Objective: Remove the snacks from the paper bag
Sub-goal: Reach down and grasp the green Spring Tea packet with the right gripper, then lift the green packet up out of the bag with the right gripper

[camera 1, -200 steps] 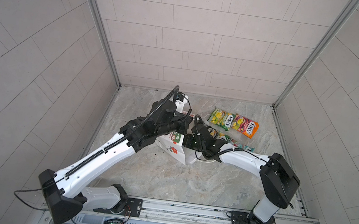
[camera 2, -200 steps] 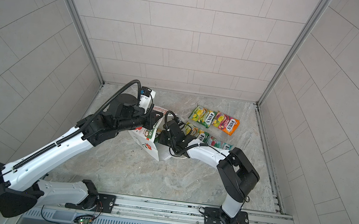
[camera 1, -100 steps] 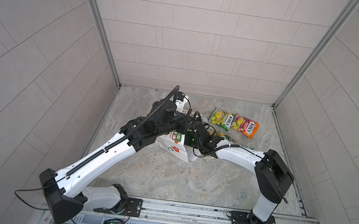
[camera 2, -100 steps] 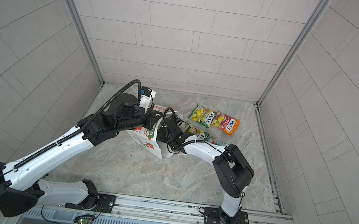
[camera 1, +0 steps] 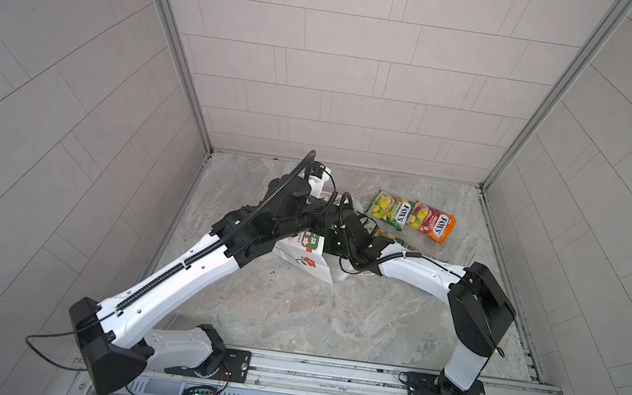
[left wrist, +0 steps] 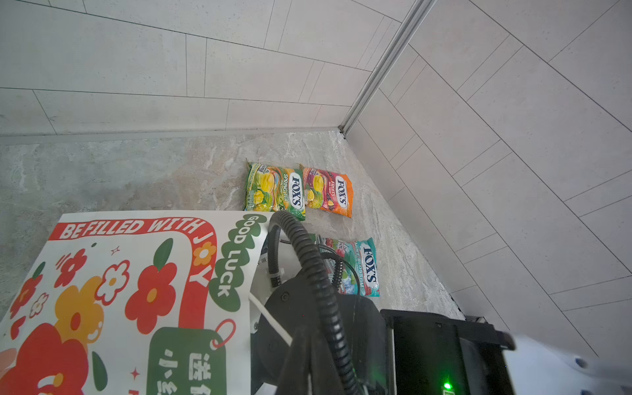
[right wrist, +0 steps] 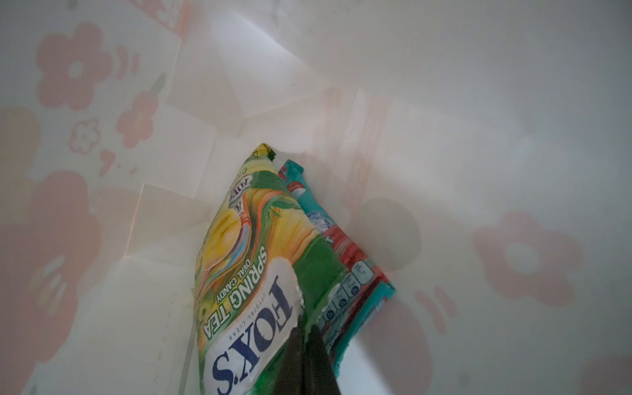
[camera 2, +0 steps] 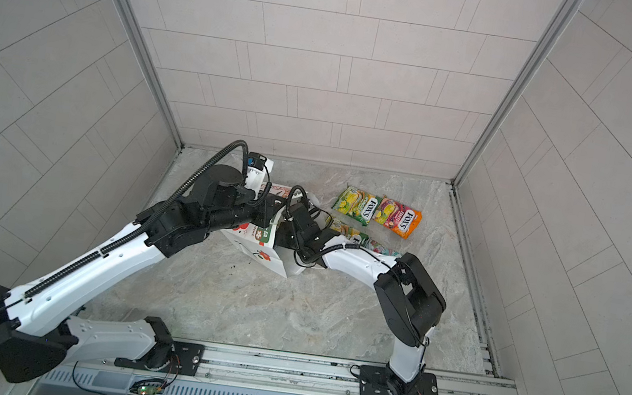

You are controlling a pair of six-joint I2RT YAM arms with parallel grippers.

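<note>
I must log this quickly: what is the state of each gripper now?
Left gripper: closed, apparently on the paper bag rim.
Right gripper: closed on the green-yellow packet inside the bag.

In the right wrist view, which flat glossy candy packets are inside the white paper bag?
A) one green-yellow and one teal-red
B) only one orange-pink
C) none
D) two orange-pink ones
A: a green-yellow FOX'S candy packet overlaps a teal-red candy packet, with the walls of the white paper bag all around them.
</note>
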